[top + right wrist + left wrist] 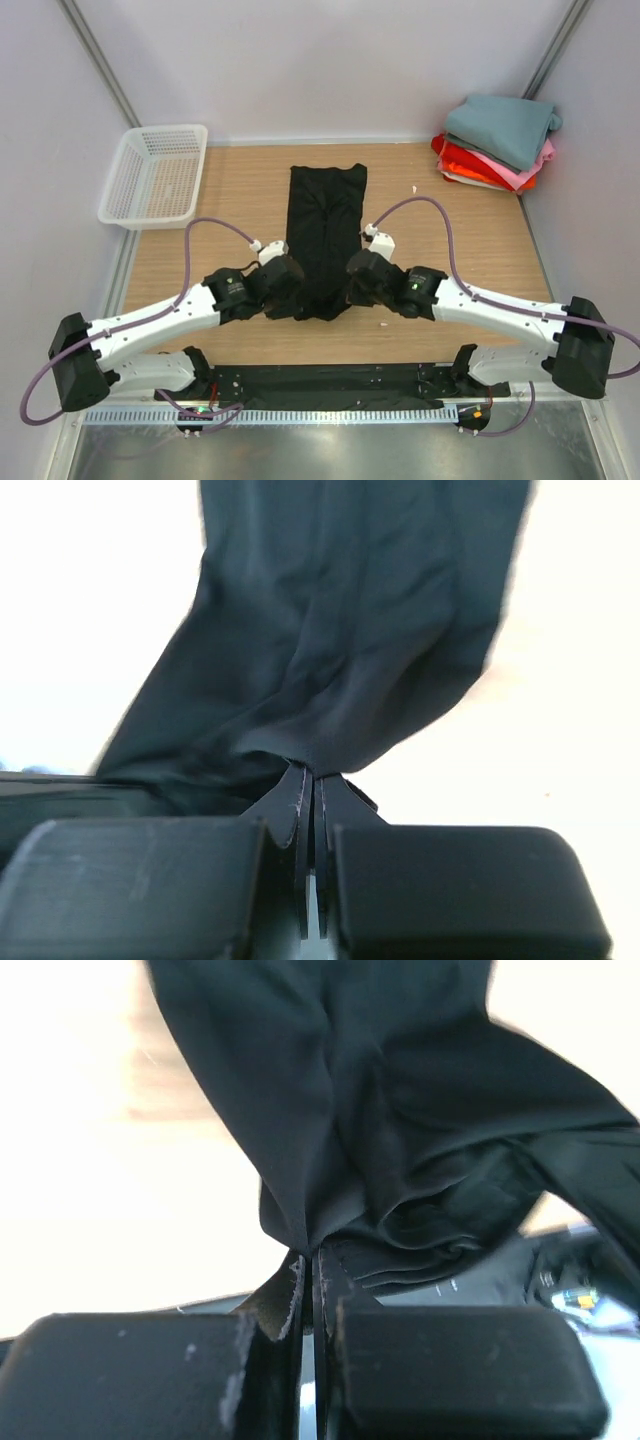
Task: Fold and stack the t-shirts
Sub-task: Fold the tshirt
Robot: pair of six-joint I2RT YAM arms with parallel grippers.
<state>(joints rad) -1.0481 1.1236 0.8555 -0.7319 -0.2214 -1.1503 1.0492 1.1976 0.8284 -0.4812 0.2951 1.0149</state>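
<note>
Nearest us, the left gripper (284, 296) and the right gripper (358, 292) each pinch shut on a near corner of the black t-shirt (327, 205), apparently lifted slightly, its long axis running straight away from both arms alike, with the folded stack (497, 143) far right.

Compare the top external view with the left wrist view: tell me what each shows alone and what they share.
Top only: the white basket at far left and the stack of folded t-shirts in the far right corner. Left wrist only: close up, the left hand with its fingertips pinched shut on a bunched fold of cloth. Both: the black t-shirt and the left hand gripping it.
</note>
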